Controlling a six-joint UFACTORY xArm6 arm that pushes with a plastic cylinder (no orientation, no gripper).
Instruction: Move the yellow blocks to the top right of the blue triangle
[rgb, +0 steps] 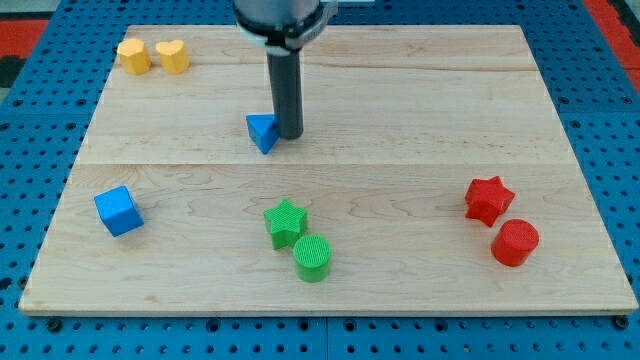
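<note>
Two yellow blocks sit side by side at the board's top left corner: a yellow hexagon-like block (133, 56) and a yellow heart-like block (172, 56). The blue triangle (262, 132) lies left of the board's centre. My tip (289, 135) stands right beside the blue triangle, touching or almost touching its right side. The rod (285, 90) rises from there to the arm at the view's top. The yellow blocks are far to the upper left of my tip.
A blue cube (118, 210) lies at the lower left. A green star (286, 222) and a green cylinder (312, 257) sit at the bottom centre. A red star (488, 199) and a red cylinder (515, 242) sit at the lower right. The wooden board (420, 110) rests on a blue perforated surface.
</note>
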